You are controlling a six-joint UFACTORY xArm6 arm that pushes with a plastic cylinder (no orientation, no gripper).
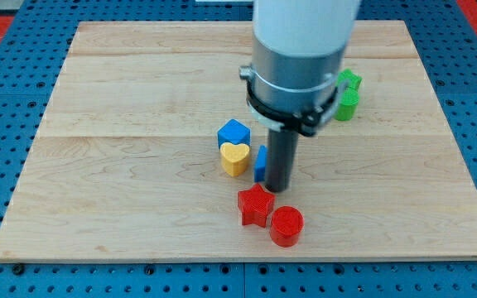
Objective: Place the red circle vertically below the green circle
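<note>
The red circle (286,226) lies near the view's bottom, just right of a red star (255,204). The green circle (346,104) sits at the view's upper right, partly hidden behind the arm, with a green star (350,81) touching it above. My tip (278,187) rests on the board just above the red star and up-left of the red circle, apart from the circle. A blue block (260,163) touches the rod's left side.
A blue hexagon-like block (233,132) and a yellow heart (235,158) stand left of the rod. The wooden board (122,165) is edged by a blue pegboard. The arm's large grey body (301,50) hides part of the board's top.
</note>
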